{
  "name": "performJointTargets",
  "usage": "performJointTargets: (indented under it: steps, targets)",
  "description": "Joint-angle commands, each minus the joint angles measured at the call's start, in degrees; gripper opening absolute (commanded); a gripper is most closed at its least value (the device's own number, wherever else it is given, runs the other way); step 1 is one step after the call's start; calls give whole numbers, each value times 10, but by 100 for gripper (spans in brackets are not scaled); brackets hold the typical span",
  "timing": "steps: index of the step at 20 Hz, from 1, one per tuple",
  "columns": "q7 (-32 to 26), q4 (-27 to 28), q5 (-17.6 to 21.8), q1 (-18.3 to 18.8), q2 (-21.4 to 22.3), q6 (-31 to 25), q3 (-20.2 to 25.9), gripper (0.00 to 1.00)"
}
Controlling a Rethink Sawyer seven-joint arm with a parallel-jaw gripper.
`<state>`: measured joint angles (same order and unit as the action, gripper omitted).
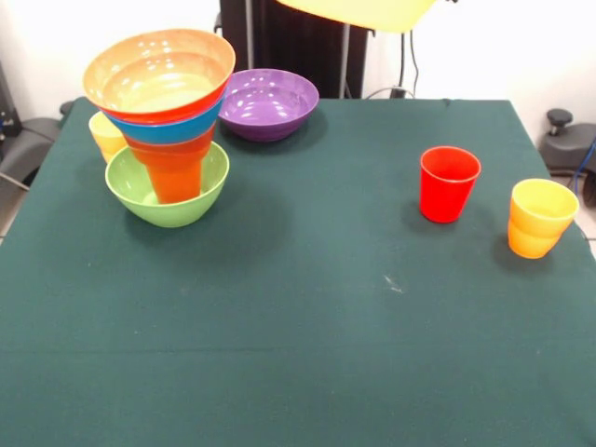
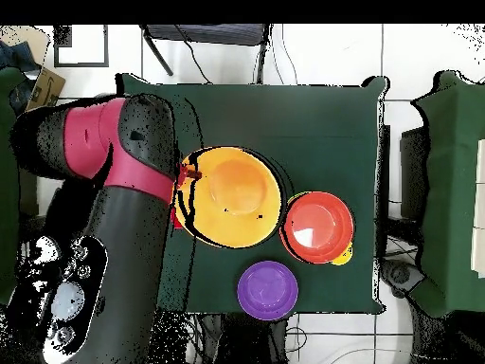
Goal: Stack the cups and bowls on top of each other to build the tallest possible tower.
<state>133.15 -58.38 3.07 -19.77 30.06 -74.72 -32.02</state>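
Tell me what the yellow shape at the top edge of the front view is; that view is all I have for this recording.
Observer: The overhead view shows it whole: it is the big yellow bowl, round, at the end of the red and black arm.
Operator: Is it over the tower yet?
Observer: No. From above it lies beside the tower, with their rims about meeting, and it is not centred over it.
Operator: Can you see the claw's grip on it?
Observer: Only faintly. From above the bowl covers most of the arm's tip, but the claw is shut on the bowl.
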Motion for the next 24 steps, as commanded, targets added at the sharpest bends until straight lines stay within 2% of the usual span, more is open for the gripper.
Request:
performJointTargets:
  steps: [1,11,24]
  targets:
    - [-136,-5,56,10,14,-19,66,0]
    - [-162,-31,87,28,23,19,73,0]
    - [-174,-127,124,62,56,117,104,0]
